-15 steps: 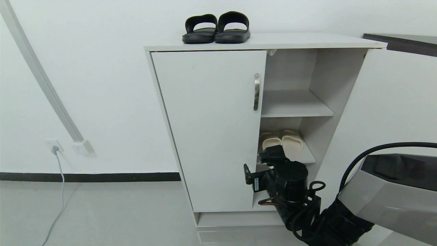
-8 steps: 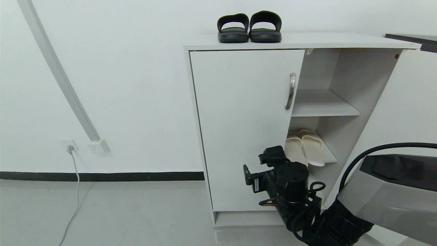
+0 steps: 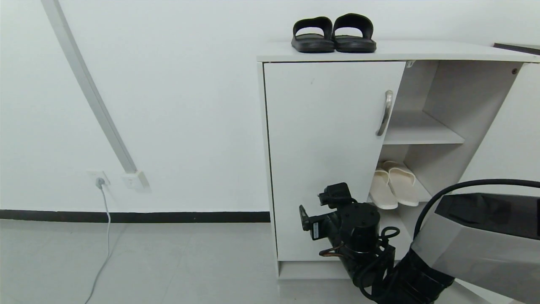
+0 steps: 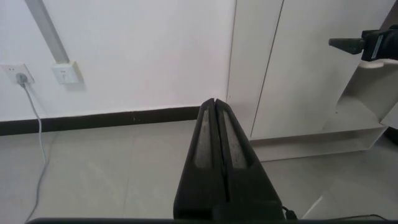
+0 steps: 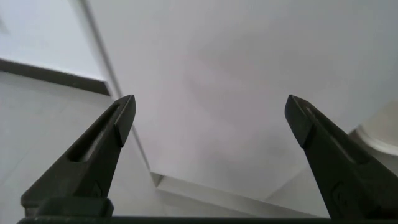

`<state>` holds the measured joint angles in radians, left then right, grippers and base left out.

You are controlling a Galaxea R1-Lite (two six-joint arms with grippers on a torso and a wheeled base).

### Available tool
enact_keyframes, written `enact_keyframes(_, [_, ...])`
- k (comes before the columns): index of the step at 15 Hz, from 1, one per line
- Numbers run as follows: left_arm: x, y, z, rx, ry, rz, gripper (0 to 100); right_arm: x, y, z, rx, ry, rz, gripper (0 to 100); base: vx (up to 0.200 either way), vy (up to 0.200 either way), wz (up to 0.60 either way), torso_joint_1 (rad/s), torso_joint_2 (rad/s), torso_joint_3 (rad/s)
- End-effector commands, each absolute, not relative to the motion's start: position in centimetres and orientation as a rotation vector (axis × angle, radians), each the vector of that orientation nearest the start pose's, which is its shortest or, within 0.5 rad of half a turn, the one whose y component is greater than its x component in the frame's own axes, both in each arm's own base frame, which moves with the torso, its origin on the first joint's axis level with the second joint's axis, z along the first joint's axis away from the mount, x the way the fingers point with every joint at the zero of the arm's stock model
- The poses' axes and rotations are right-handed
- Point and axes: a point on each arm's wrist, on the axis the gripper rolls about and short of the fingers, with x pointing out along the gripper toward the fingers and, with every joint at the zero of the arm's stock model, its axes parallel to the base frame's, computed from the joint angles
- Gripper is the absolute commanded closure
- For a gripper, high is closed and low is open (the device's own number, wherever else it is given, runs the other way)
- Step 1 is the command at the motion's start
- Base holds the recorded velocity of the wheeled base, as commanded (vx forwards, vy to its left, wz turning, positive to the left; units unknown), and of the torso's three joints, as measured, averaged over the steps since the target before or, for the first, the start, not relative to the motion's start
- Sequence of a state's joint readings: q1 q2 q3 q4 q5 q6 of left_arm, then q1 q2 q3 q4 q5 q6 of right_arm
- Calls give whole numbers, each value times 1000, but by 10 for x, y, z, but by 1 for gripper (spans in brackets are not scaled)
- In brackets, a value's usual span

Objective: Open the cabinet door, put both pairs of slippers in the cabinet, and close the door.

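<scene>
The left gripper (image 4: pixel 214 104) hangs low over the floor with its fingers pressed together and holding nothing. The right gripper (image 5: pixel 208 112) faces the closed left door (image 3: pixel 329 147) near its lower edge, with its fingers spread wide and empty. Over the last second the whole head view has slid: the cabinet (image 3: pixel 422 50), the wall socket (image 3: pixel 98 180) and the slanting conduit (image 3: pixel 90 90) have all shifted together toward the right side of the picture. That marks a move of the camera, not of the things. The right arm has kept its place in that view, so it has travelled with the robot. Neither pair has shifted on its support. The beige slippers (image 3: pixel 394 190) lie side by side at the front edge of the lower shelf, behind the opened right door (image 3: pixel 514 139). The black slippers (image 3: pixel 333 36) stand farthest off on the cabinet's top, above the closed door and toward the back edge. One pair therefore appears stowed. The robot seems to be repositioning, probably for the black pair, and the door is not yet closed.
</scene>
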<state>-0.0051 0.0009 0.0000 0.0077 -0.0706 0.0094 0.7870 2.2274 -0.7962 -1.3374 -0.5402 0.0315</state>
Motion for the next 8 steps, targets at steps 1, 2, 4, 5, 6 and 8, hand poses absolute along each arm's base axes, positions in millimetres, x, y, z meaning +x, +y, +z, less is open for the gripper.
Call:
enact_keyframes(1, [-23, -1, 75, 9, 9, -75, 100, 276, 260, 61, -37, 92, 242, 0, 0, 0, 0, 0, 0, 0])
enact_keyframes(2, [-23, -1, 75, 9, 9, -75, 100, 276, 258, 58, -43, 96, 242, 0, 0, 0, 0, -2, -61, -41])
enact_keyframes(4, [-23, -1, 75, 9, 9, -75, 100, 277, 259, 58, -51, 85, 243, 0, 0, 0, 0, 5, -178, -281])
enact_keyframes(5, [-23, -1, 75, 9, 9, -75, 100, 276, 259, 59, -50, 79, 243, 0, 0, 0, 0, 22, -207, -349])
enact_keyframes(6, [-23, -1, 75, 9, 9, -75, 100, 277, 258, 61, -43, 64, 242, 0, 0, 0, 0, 41, -456, -383])
enact_keyframes(8, [-23, -1, 75, 9, 9, -75, 100, 277, 258, 61, -41, 62, 242, 0, 0, 0, 0, 32, -527, -361])
